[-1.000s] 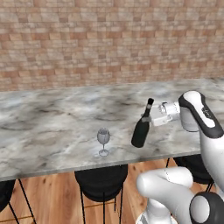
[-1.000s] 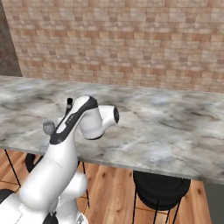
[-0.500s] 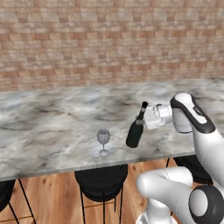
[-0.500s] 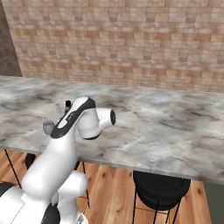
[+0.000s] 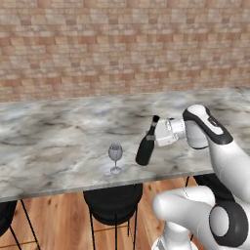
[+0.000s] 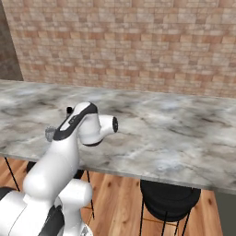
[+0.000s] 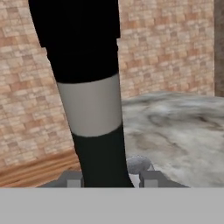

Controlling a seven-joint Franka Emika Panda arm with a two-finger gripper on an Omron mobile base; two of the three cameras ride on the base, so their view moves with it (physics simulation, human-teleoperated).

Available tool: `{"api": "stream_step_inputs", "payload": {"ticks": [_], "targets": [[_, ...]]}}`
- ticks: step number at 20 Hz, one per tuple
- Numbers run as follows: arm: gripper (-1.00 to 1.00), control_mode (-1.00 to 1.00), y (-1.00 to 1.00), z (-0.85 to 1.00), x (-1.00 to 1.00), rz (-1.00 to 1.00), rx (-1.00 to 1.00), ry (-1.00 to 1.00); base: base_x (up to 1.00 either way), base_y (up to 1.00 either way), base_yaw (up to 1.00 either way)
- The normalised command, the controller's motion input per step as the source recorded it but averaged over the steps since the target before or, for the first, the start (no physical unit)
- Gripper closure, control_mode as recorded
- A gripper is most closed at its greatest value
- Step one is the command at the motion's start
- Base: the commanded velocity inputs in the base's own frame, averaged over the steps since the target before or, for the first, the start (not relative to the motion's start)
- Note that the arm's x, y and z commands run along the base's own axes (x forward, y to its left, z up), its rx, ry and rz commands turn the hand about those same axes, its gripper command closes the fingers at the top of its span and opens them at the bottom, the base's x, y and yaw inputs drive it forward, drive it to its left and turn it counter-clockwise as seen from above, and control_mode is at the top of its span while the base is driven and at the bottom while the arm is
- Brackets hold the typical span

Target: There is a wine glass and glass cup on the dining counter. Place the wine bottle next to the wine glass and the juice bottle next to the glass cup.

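The wine bottle [image 5: 145,146], slim and dark with a pale grey label band [image 7: 92,107], hangs tilted over the dining counter [image 5: 58,146], its cap leaning right. My gripper [image 5: 157,137] is shut on its neck, with both fingertips [image 7: 148,178] flanking the bottle in the hand view. The bottle's base is low over the marble, near the front edge. The wine glass [image 5: 115,156], small and clear, stands upright a short way to the bottle's left. The juice bottle and the glass cup are out of view.
A brick wall [image 5: 122,49] runs behind the counter. Black stools [image 5: 112,207] stand under the front edge, with another stool [image 6: 170,203] to the right of the arm. Bare marble [image 6: 175,133] stretches on both sides.
My gripper has carried the wine bottle left and slightly down, closer to the wine glass. The glass has not moved.
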Motion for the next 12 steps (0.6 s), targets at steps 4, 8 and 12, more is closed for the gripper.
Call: {"api": "stream_step_inputs", "payload": {"ticks": [4,8,12], "targets": [[1.0,-1.0,0.11,-0.07,0.05,0.0,-0.02,0.0,0.0,0.0,0.0],[1.0,-1.0,0.08,-0.09,0.03,0.0,-0.06,0.0,0.0,0.0,0.0],[1.0,-1.0,0.07,-0.14,0.03,0.0,-0.06,-0.01,0.0,0.0,0.0]]}}
